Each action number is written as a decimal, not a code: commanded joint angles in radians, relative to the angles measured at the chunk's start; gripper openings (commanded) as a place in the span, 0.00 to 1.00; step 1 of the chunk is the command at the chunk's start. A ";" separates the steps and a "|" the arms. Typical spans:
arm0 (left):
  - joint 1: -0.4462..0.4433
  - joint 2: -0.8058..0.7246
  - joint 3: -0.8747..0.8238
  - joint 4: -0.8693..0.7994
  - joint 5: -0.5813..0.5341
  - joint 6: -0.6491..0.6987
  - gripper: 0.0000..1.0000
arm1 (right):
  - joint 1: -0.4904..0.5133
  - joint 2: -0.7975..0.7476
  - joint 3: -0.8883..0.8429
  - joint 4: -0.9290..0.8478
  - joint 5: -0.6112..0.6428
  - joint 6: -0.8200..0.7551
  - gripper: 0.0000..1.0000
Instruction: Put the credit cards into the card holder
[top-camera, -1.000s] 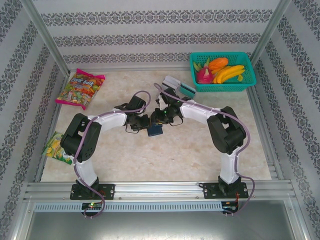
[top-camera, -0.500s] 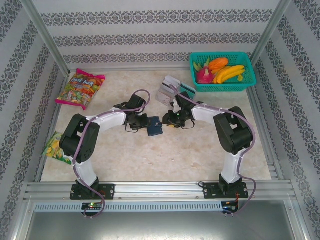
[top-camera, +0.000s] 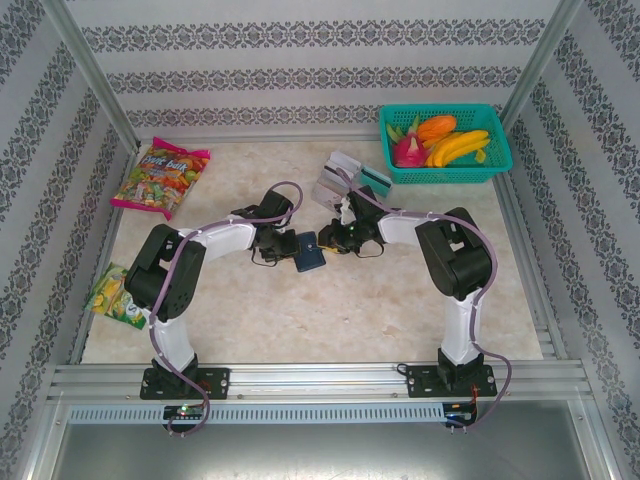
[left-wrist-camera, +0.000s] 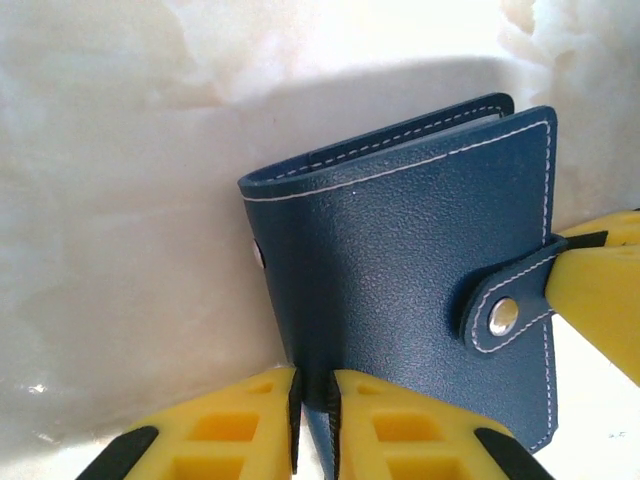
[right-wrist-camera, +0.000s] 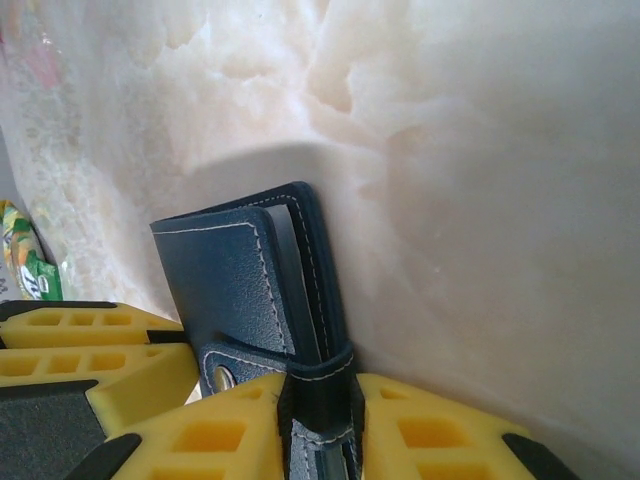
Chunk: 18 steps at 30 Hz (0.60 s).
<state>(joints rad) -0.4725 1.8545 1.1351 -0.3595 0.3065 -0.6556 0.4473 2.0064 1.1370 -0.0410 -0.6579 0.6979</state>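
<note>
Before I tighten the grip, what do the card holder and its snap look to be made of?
Card holder: navy leather or leatherette, matte finish. It shows a pebbled grain and pale stitching along the edges.
Snap: seemingly metal, a shiny silver disc with a bright glint.

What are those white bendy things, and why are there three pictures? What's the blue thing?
They are two robot arms bolted to a table. One picture looks down from above; the other two come from small cameras on the wrists, so the yellow fingers look huge. The left gripper and the right gripper both pinch the blue thing, a card holder. On the table lie credit cards, a teal basket of fruit, a candy bag and a snack packet.
</note>
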 joint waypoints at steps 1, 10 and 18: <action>-0.027 0.038 0.018 0.016 0.018 -0.007 0.19 | 0.019 -0.001 -0.014 0.028 -0.059 -0.010 0.24; -0.027 0.035 0.039 -0.020 -0.014 0.017 0.19 | 0.012 0.030 0.003 -0.003 -0.128 -0.077 0.24; -0.026 0.038 0.055 -0.030 -0.015 0.023 0.19 | -0.004 0.021 0.023 -0.095 -0.099 -0.155 0.26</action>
<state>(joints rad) -0.4782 1.8641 1.1622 -0.3897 0.2829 -0.6544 0.4397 2.0193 1.1473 -0.0753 -0.7208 0.5980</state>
